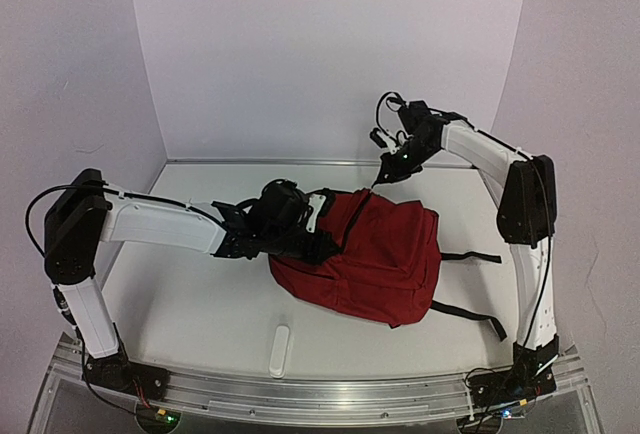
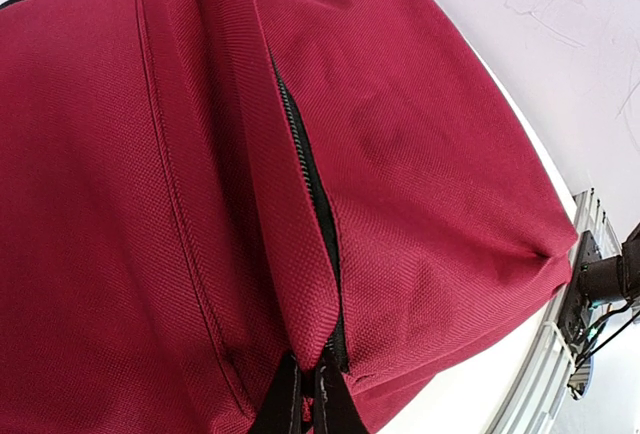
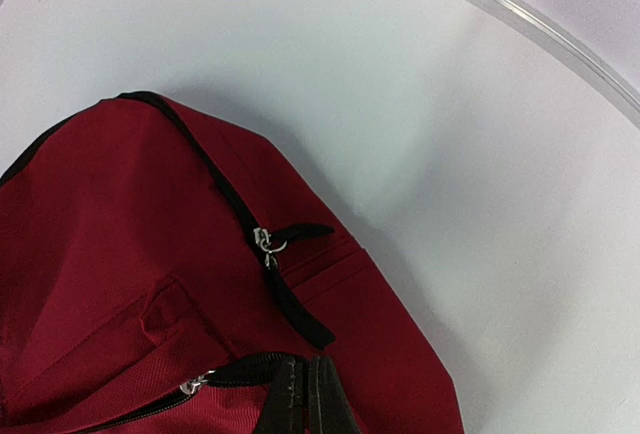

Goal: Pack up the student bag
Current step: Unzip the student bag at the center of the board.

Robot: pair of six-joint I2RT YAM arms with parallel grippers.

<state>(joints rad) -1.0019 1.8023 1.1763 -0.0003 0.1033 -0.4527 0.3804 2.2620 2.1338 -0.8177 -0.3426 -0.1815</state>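
1. Along the near edge runs a ribbed aluminium rail [image 1: 300,394]. Both arm bases are bolted to it, the left arm at the left corner and the right arm at the right corner.
2. Just beyond the rail, a small white oblong object [image 1: 281,349] lies on the white bench [image 1: 180,304]. It is apart from everything else, to the near-left of the bag.
3. The dark red soft fabric backpack [image 1: 380,254] lies slumped in the middle of the bench, slightly right of centre. Two black webbing straps [image 1: 470,256] trail from its right side across the bench toward the right arm's upright.
4. The left hand [image 2: 308,366] reaches in from the left at the backpack's left end. Its two dark fingers are drawn narrow and pinch the lower end of a long red fabric flap [image 2: 240,154]. That flap lies alongside a black zipper line [image 2: 298,149].
5. The right hand [image 3: 307,366] hangs over the backpack's far corner, raised above the bench. Its fingers are closed together on a flat black zipper pull tab [image 3: 250,367], which leads to a silver slider [image 3: 190,385].
6. Just past that, a second short black pull [image 3: 300,230] lies free on the fabric. It is hooked to its own silver slider on a black zip line over the bag's curved far edge.
7. Farthest back, pale lilac walls [image 1: 330,54] meet the bench along a metal strip.
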